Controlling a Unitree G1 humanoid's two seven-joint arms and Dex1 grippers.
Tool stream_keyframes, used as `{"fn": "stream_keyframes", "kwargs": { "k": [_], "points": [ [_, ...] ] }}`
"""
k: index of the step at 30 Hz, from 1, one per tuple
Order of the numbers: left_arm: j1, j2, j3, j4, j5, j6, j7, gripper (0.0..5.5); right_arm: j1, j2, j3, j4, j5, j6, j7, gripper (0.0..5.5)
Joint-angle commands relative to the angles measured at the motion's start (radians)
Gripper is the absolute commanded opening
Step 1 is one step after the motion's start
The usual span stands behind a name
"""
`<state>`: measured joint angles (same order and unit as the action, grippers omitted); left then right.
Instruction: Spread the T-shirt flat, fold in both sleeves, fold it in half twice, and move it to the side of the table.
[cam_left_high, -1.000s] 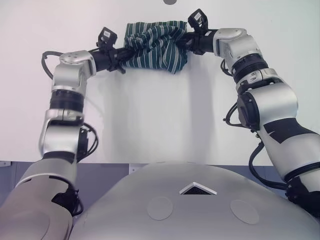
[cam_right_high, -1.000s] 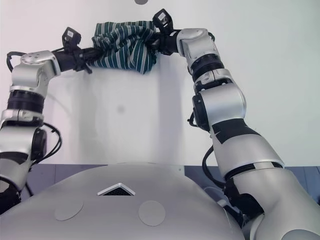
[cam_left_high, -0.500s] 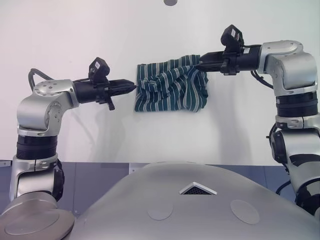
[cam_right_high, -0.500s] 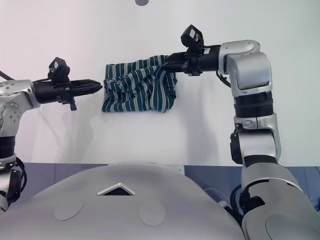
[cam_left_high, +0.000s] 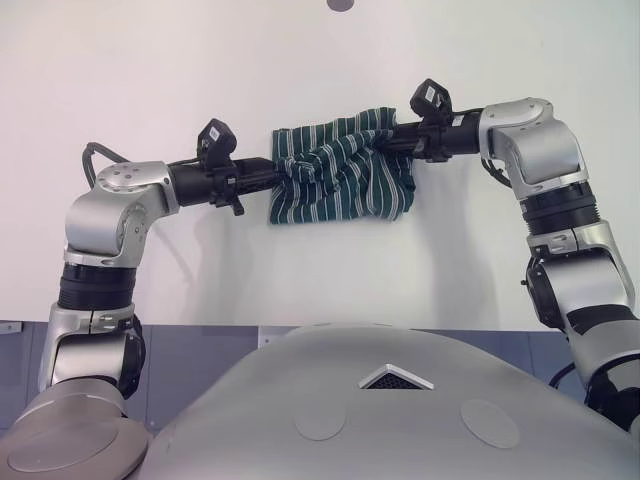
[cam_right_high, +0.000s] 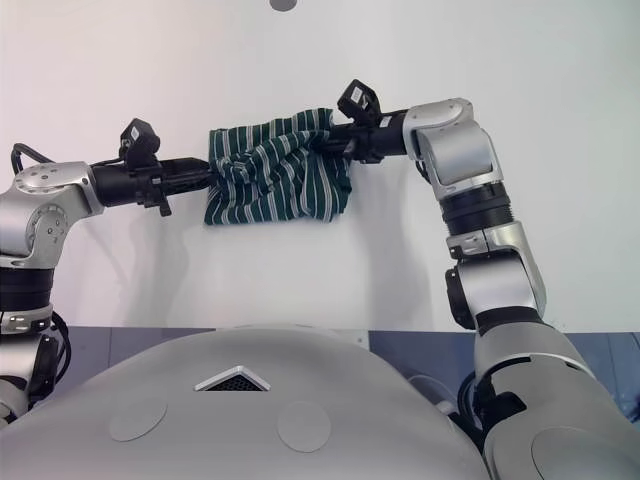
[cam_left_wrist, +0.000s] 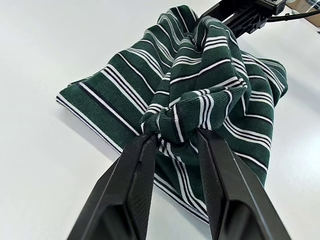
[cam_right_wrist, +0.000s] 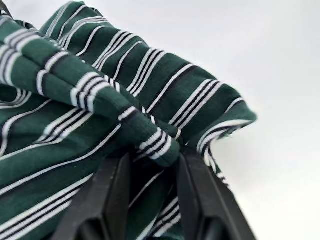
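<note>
The T-shirt (cam_left_high: 340, 172), dark green with white stripes, lies crumpled in a heap on the white table (cam_left_high: 300, 260). My left gripper (cam_left_high: 275, 178) is at the heap's left edge, and its two black fingers (cam_left_wrist: 145, 155) pinch a bunched fold of the cloth (cam_left_wrist: 200, 100). From the opposite side my right gripper (cam_left_high: 386, 148) meets the shirt's upper right corner. In the right wrist view its fingers (cam_right_wrist: 117, 175) are shut on a rolled striped fold (cam_right_wrist: 100, 95). Sleeves and collar are hidden in the folds.
A small grey round mark (cam_left_high: 340, 3) sits at the table's far edge. Bare white tabletop surrounds the shirt on all sides, with the widest stretches to the left and right of the shirt.
A second ago both grippers held the shirt farther away. It was then pulled nearer and the left gripper came off it. Now the left gripper is back on the left edge.
</note>
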<state>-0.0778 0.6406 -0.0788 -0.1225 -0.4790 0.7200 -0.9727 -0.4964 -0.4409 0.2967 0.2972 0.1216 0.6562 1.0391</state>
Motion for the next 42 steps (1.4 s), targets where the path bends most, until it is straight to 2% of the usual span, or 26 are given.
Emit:
{"fn": "stream_keyframes", "kwargs": {
  "k": [1,2,5,10,13,15,21,24,25,26,27,30,34,36,39,41,42],
  "points": [
    [-0.024,-0.012,-0.040,0.043,0.033,-0.022,0.002,1.45,0.003,0.008,0.010,-0.004,0.012,0.019,0.005,0.80],
    [-0.035,-0.025,-0.046,0.062,0.039,-0.029,0.011,1.45,0.003,0.005,0.001,-0.020,0.022,0.026,0.007,0.57],
    [-0.054,-0.056,-0.024,0.075,0.015,-0.039,0.016,0.93,0.012,-0.025,-0.036,-0.107,0.071,0.057,0.025,0.03],
    [-0.062,-0.067,0.100,0.014,-0.138,0.010,-0.018,0.02,0.030,-0.106,-0.146,-0.305,0.217,0.157,0.086,0.00],
    [-0.099,-0.075,0.149,0.034,-0.176,0.034,0.014,0.02,-0.008,-0.125,-0.195,-0.277,0.253,0.175,0.071,0.00],
    [-0.126,-0.081,0.144,0.099,-0.137,0.038,0.070,0.02,-0.047,-0.112,-0.175,-0.185,0.214,0.144,0.043,0.00],
    [-0.223,-0.142,0.084,0.356,0.009,-0.007,0.205,0.02,-0.171,0.033,-0.086,0.218,0.074,-0.005,-0.089,0.00],
    [-0.261,-0.178,0.087,0.435,0.037,-0.040,0.227,0.02,-0.213,0.084,-0.081,0.379,0.019,-0.107,-0.156,0.00],
    [-0.269,-0.189,0.097,0.449,0.034,-0.044,0.230,0.00,-0.218,0.092,-0.086,0.409,0.009,-0.136,-0.167,0.34],
    [-0.277,-0.199,0.109,0.460,0.027,-0.047,0.232,0.00,-0.209,0.088,-0.090,0.409,0.006,-0.153,-0.160,0.51],
    [-0.281,-0.206,0.122,0.469,0.024,-0.052,0.240,0.27,-0.192,0.079,-0.093,0.393,0.007,-0.178,-0.146,0.72],
    [-0.292,-0.217,0.156,0.501,0.032,-0.072,0.272,0.63,-0.153,0.039,-0.120,0.339,0.014,-0.229,-0.125,1.23],
    [-0.291,-0.215,0.287,0.511,-0.021,-0.086,0.327,0.63,-0.145,-0.004,-0.224,0.207,0.093,-0.276,-0.100,1.23],
    [-0.287,-0.217,0.343,0.508,-0.043,-0.091,0.349,0.63,-0.103,0.007,-0.192,0.074,0.157,-0.200,-0.002,1.02],
    [-0.297,-0.226,0.344,0.524,-0.020,-0.111,0.365,0.63,0.008,0.023,-0.053,-0.091,0.200,-0.067,0.098,0.42],
    [-0.294,-0.232,0.338,0.527,-0.010,-0.119,0.369,0.63,0.052,0.039,0.006,-0.149,0.208,0.018,0.094,0.03],
    [-0.284,-0.236,0.340,0.514,-0.012,-0.119,0.372,0.63,0.063,0.047,0.045,-0.180,0.184,0.082,0.054,0.03]
  ]
}}
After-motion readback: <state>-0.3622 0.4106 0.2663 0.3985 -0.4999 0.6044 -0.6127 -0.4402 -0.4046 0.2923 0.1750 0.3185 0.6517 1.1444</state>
